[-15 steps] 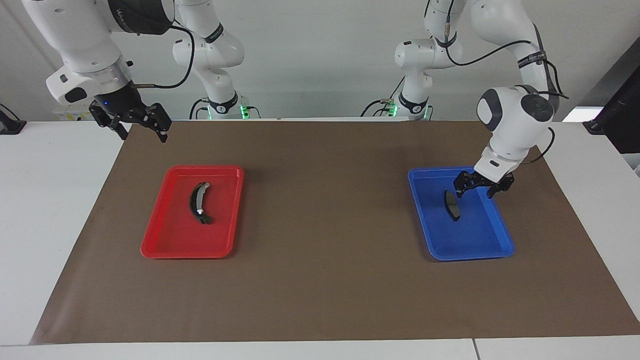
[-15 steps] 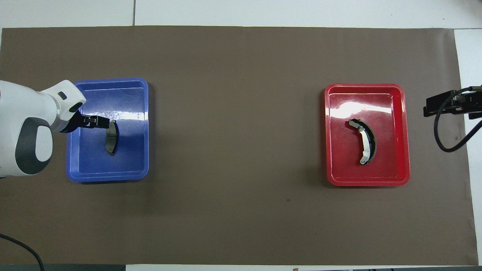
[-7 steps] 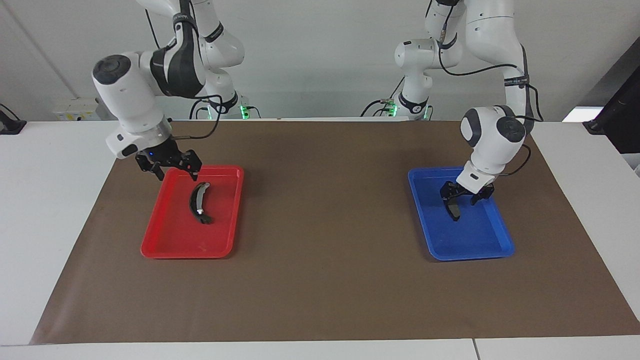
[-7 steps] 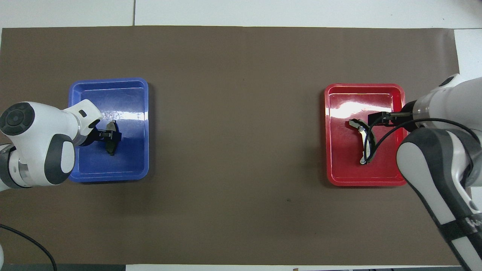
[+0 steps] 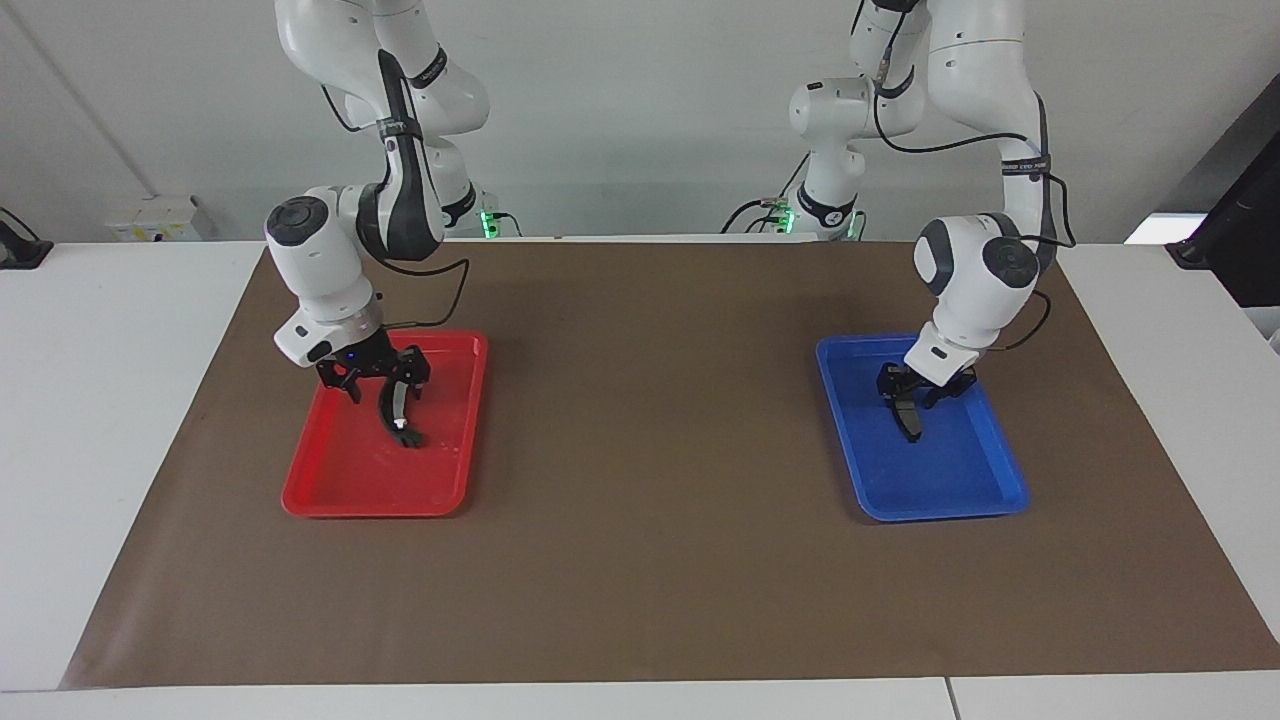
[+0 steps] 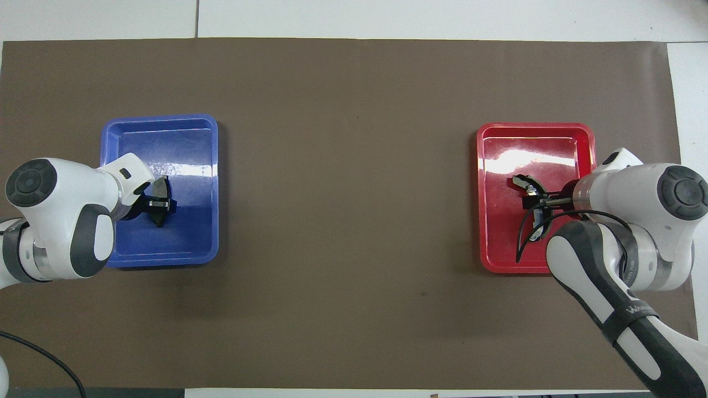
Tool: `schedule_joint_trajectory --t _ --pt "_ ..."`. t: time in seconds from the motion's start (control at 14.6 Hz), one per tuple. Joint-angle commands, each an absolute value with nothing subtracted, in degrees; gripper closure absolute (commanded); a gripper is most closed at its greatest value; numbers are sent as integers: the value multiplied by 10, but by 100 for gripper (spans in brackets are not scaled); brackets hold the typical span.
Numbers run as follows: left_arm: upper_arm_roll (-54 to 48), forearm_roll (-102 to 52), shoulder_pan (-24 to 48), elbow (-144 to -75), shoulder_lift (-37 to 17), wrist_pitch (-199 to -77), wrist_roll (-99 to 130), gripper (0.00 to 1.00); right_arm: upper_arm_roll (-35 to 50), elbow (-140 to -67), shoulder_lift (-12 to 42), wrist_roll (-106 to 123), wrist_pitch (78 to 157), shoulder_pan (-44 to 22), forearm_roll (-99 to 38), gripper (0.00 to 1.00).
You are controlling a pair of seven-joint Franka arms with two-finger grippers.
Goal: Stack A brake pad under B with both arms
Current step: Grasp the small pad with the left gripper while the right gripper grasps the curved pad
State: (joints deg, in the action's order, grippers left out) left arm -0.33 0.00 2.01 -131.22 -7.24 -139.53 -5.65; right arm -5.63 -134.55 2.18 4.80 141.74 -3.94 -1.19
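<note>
The A brake pad [image 5: 909, 422], short and dark grey, lies in the blue tray [image 5: 960, 490]; it also shows in the overhead view [image 6: 162, 188]. My left gripper [image 5: 911, 393] is down in that tray, open, with its fingers on either side of the pad [image 6: 159, 204]. B [image 5: 403, 428], the black crescent with a silver rim and a white spot, lies in the red tray [image 5: 340, 490]. My right gripper [image 5: 383, 383] is open and low over B's middle. In the overhead view the right gripper [image 6: 539, 202] covers B's middle [image 6: 522, 181].
The two trays sit on a brown mat [image 5: 640, 420], the blue tray [image 6: 193, 243] toward the left arm's end and the red tray [image 6: 498, 249] toward the right arm's end. White table surface [image 5: 110, 400] surrounds the mat.
The right arm came almost straight down from high up over B in the red tray. The left gripper dropped lower around the pad in the blue tray.
</note>
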Motion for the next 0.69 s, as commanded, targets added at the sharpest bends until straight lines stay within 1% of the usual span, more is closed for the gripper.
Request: schedule_joint_trajectory --t 0.0,0.07,0.14,0.21,0.27,0.34,0.41,0.48,0.55,0.62 --pt "2 5 25 -1330 -68 -1412 -54 54 -54 -1360 34 70 1449 -33 -22 1" --pt "2 6 26 -1327 -68 -1412 -54 57 -54 -1361 39 76 1450 -33 -22 2" --pt "3 5 26 -1325 -64 -1411 -53 65 -54 -1361 47 83 1451 -33 -22 3" --pt "3 6 25 -1320 -59 -1405 -52 75 -54 -1361 54 85 1453 -33 -22 4" --pt "3 5 25 -1312 -50 -1395 -52 89 -54 -1361 54 85 1456 -34 -22 6" --pt "2 5 25 -1293 -37 -1356 -51 92 -54 -1361 54 86 1457 -34 -22 12" --pt "-1 5 27 -1265 -33 -1297 -51 92 -54 -1361 54 92 1457 -34 -22 26" --pt "-2 6 40 -1230 -33 -1241 -47 93 -54 -1360 55 99 1457 -36 -22 51" --pt "-1 5 63 -1204 -33 -1206 -43 96 -54 -1358 55 98 1457 -37 -22 90" --pt "-1 5 85 -1190 -35 -1196 -20 99 -54 -1355 55 85 1455 -37 -24 100"
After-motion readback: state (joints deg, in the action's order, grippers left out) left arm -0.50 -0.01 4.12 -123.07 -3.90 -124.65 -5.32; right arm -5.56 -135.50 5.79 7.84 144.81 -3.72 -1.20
